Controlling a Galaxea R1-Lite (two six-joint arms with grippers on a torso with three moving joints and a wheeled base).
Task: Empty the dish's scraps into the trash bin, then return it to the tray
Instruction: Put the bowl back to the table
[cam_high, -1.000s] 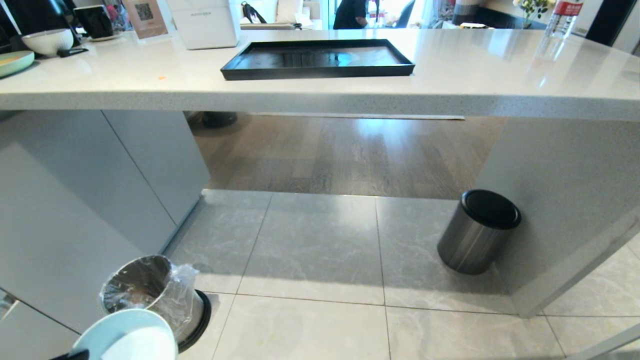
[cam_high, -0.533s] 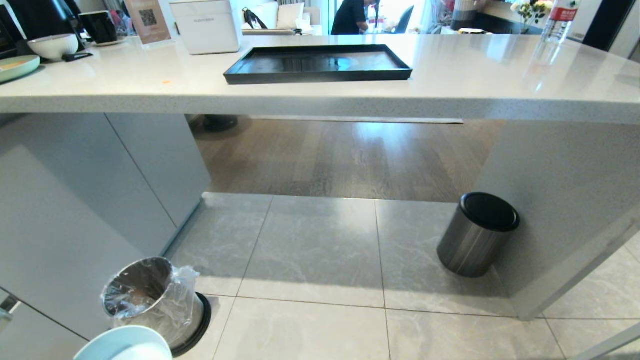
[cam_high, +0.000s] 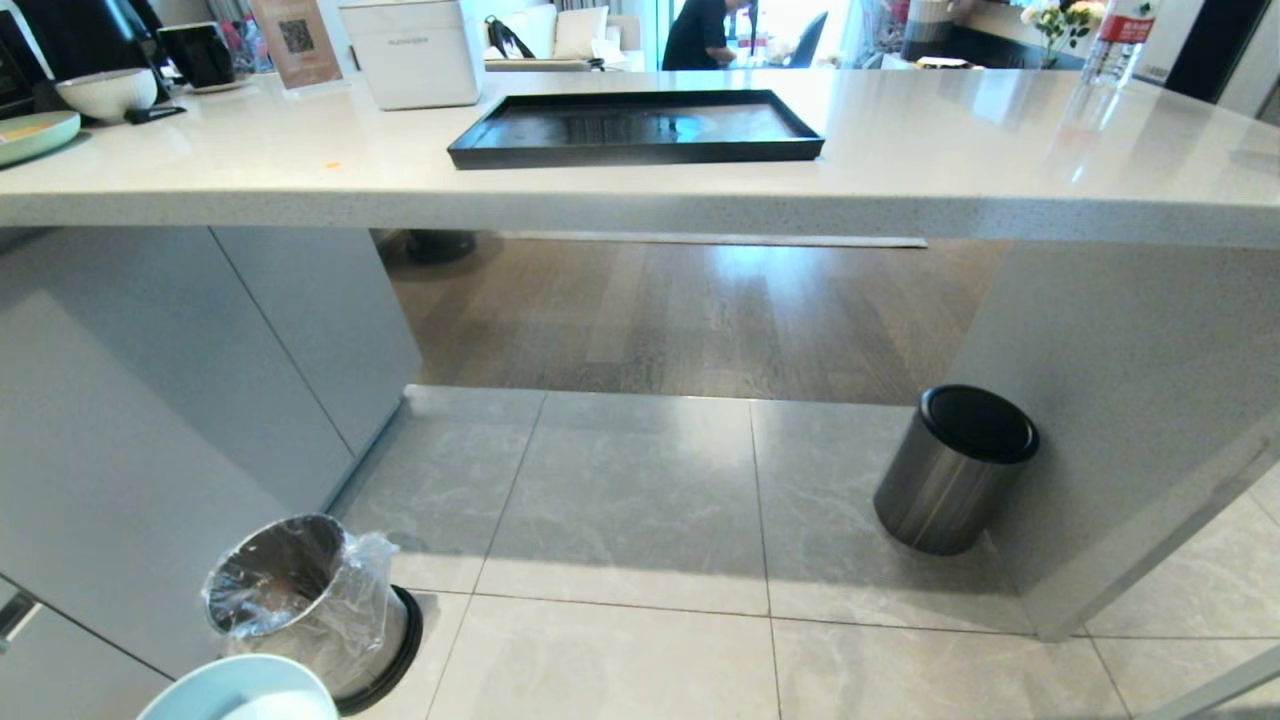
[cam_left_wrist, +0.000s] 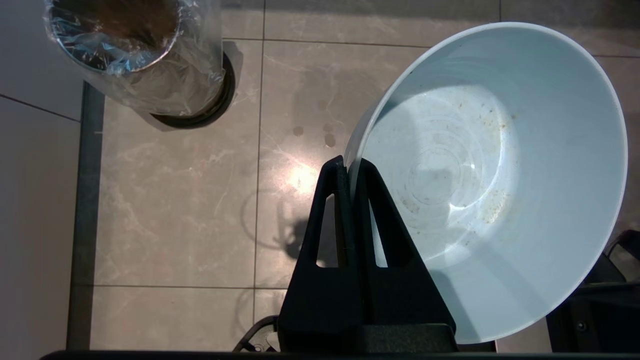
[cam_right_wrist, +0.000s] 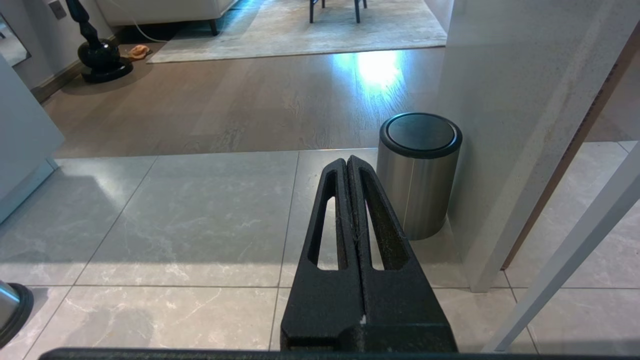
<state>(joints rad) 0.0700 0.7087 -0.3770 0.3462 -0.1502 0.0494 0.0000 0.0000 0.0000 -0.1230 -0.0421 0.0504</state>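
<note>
Down in the near-left corner of the head view, the dish (cam_high: 240, 692) shows only as a pale blue arc at the frame's edge, just beside the trash bin (cam_high: 300, 590) with its crinkled liner. The tray (cam_high: 636, 126) sits bare on the counter (cam_high: 950, 150), far and centre. A second steel can with a black top (cam_high: 958, 470) stands on the floor to the right, by the counter's leg.

From the left wrist view, the left gripper (cam_left_wrist: 350, 167) has its jaws clamped on the dish's (cam_left_wrist: 492, 170) rim, one finger inside and one outside. The bowl is held roughly upright and holds no scraps, only faint smears. The trash bin (cam_left_wrist: 135, 55) stands apart from it, something brown dimly visible in its liner. So the emptying looks done, and the step in hand is likely the carry back up to the tray. To do that well, the thin rim pinch should stay firm, the bowl should be kept level, and it should clear the counter edge before being lowered flat inside the tray's rim.

From the right wrist view, the right gripper (cam_right_wrist: 352, 165) hangs low over the floor tiles, jaws pressed together on nothing, idle near the black-topped can (cam_right_wrist: 419, 172)
</note>
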